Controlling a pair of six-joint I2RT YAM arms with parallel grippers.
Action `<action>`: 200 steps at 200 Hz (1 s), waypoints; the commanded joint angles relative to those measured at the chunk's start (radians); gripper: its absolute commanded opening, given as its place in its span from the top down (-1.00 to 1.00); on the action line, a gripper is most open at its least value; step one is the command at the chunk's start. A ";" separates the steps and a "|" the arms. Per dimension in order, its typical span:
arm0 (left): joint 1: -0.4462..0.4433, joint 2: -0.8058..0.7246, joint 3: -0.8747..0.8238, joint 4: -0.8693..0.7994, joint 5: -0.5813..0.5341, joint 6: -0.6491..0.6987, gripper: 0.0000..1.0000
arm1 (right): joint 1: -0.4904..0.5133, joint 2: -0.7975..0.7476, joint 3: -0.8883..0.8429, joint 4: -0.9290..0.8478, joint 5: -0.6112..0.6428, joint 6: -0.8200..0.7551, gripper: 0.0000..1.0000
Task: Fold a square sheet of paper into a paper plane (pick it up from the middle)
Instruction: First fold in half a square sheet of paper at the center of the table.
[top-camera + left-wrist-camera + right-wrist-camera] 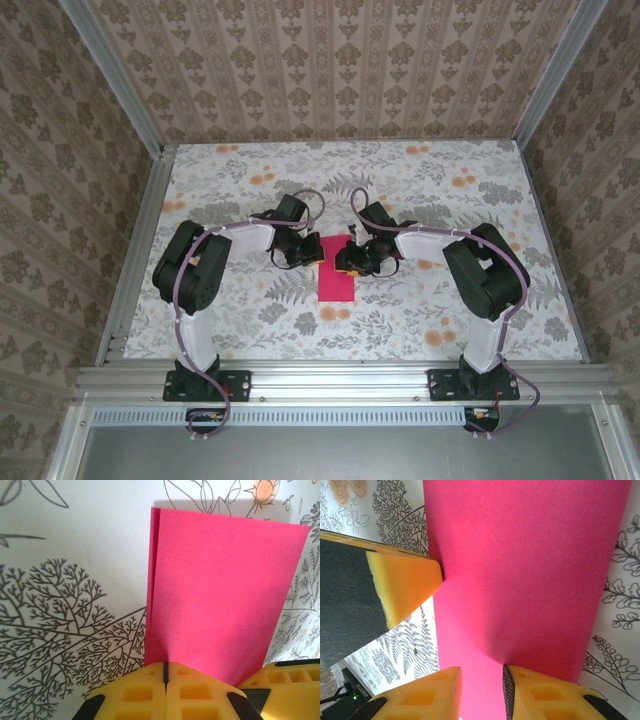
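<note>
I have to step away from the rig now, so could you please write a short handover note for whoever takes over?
Left gripper: shut, its tips pressed at one long edge of the paper; it seems to pin the paper rather than grip it.
Right gripper: jaws a little apart, low over the paper, not seen gripping anything.
Square sheet of paper: flat on the flowered tablecloth between the two arms, folded in half into a narrow rectangle.
Done: the centre fold; two layers show at one edge.
Left: the nose and wing folds. No dart shape yet.
</note>
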 commanded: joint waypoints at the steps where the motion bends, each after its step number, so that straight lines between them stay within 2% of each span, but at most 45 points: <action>1: 0.004 0.058 -0.008 -0.097 -0.080 0.025 1.00 | 0.001 0.029 -0.018 0.010 0.001 0.019 0.40; 55: 0.005 0.063 -0.009 -0.103 -0.089 0.028 1.00 | -0.002 0.058 -0.031 0.000 0.028 0.014 0.42; 104: 0.004 0.067 -0.012 -0.101 -0.091 0.026 1.00 | 0.001 -0.067 -0.075 0.011 -0.057 0.015 0.42; 143: 0.002 0.073 -0.012 -0.091 -0.091 0.017 1.00 | 0.015 -0.099 -0.157 0.036 -0.086 0.033 0.46; 176: 0.001 0.077 -0.012 -0.091 -0.091 0.014 1.00 | 0.028 -0.084 -0.195 0.044 -0.066 0.041 0.51; 200: 0.001 0.078 -0.010 -0.090 -0.090 0.013 1.00 | 0.030 -0.074 -0.178 -0.018 -0.019 0.022 0.57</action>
